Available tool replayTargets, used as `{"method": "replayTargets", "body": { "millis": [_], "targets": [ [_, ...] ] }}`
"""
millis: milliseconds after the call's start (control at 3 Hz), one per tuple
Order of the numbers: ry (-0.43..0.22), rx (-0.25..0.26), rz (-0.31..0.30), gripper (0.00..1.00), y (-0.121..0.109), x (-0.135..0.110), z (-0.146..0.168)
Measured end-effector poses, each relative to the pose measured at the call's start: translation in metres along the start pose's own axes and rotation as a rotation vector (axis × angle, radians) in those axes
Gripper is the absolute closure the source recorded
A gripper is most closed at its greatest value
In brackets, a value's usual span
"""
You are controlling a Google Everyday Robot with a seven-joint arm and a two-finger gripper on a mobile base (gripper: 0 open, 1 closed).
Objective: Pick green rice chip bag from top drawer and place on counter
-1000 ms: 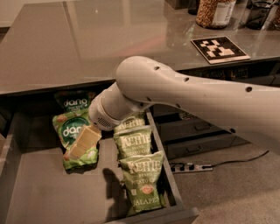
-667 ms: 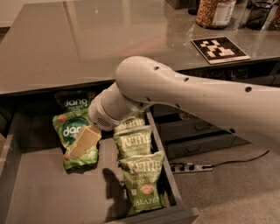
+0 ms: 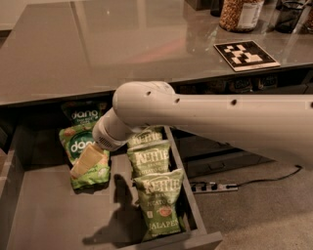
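Note:
The green rice chip bag (image 3: pixel 78 144), light green with a white "dang" logo, lies flat at the back left of the open top drawer (image 3: pixel 44 215). My gripper (image 3: pixel 88 161), tan coloured, reaches down from the thick white arm and hovers over the bag's lower right half, covering part of it. The counter (image 3: pixel 122 44) is the glossy grey-brown slab above the drawer.
A darker second "dang" bag (image 3: pixel 83 114) lies behind the first, under the counter edge. Three olive "Kettle" bags (image 3: pixel 157 205) lie in a row along the drawer's right wall. A black-and-white tag (image 3: pixel 246 54) and a jar (image 3: pixel 239 12) stand on the counter's right. A power strip (image 3: pixel 212 186) lies on the floor.
The arm's upper part has sunk lower and a little to the left. The gripper has moved lower over the green bag, which has not moved.

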State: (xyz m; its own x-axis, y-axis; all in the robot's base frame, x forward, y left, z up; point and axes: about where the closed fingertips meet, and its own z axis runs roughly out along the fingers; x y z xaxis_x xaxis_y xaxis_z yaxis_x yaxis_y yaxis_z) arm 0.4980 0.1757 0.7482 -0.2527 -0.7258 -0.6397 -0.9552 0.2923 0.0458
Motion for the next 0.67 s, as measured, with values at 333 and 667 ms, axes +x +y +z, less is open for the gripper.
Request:
{"method": "replayTargets", "body": {
  "millis": [333,667],
  "targets": [
    [-0.016,0.057,0.108,0.00,-0.021,0.017,0.036],
    [-0.029,0.140,0.155,0.00,-0.036,0.027,0.053]
  ]
}}
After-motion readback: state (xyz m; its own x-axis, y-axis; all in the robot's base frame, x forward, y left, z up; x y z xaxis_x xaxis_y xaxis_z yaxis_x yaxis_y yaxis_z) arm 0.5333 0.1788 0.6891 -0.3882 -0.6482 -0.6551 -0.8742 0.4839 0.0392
